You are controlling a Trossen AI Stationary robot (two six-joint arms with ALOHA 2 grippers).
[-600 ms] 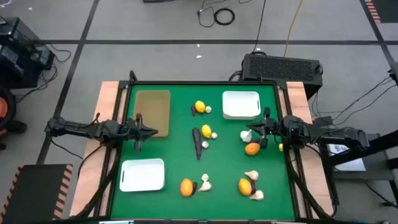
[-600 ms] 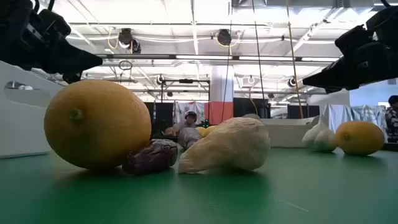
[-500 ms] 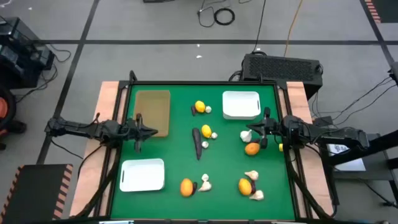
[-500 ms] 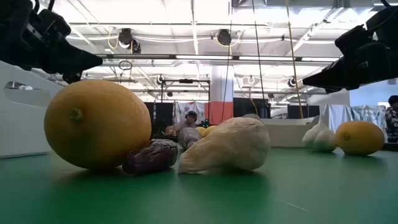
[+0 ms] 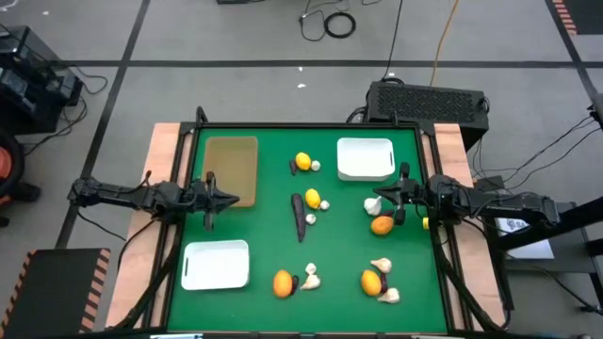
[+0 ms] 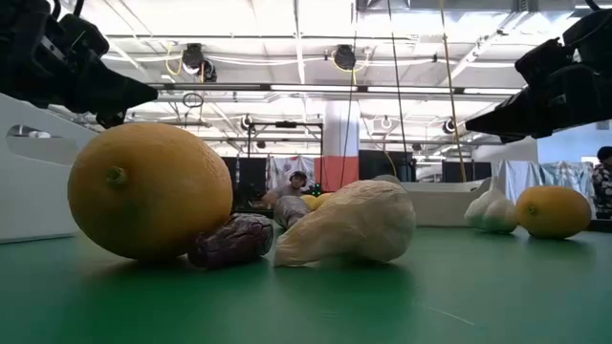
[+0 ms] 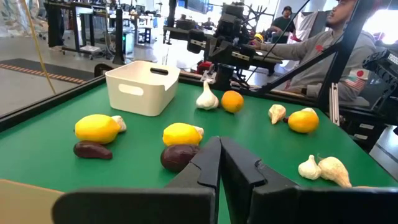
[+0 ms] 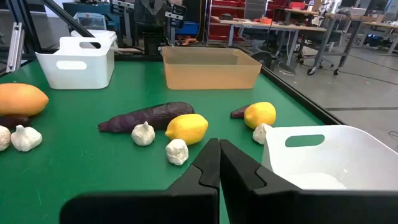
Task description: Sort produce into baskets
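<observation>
Overhead layout at the outset of sorting. The green-covered worktop [image 5: 339, 235] carries three containers: a flat tan wooden-looking tray [image 5: 233, 166] at upper left, a white plastic tray with rounded corners [image 5: 365, 158] at upper right, and a second white rounded tray [image 5: 216, 264] at lower left. All three appear empty.

The produce lies loose between them. A long dark purple eggplant-like piece [image 5: 299, 214] sits at frame centre, with a yellow citrus fruit [image 5: 313, 199] just beside it. Another yellow citrus fruit [image 5: 302, 161] lies above, between the tan tray and the upper white tray. A round orange citrus fruit [image 5: 382, 225] and a cream-white garlic-like bulb [image 5: 372, 203] lie at centre right; further orange fruits and bulbs sit along the lower edge.

The left gripper [image 5: 226, 199], clenched and empty, hovers at the left edge beside the tan tray. The right gripper [image 5: 386, 196], likewise clenched and empty, hovers next to the garlic-like bulb at centre right.

Handling, as a judgement: the citrus looks firm, smooth and prone to rolling, so a grip across its widest part seems best. The bulbs appear light and irregular, best pinched at the body. The long eggplant-like piece should be taken at mid-length to avoid tipping.
</observation>
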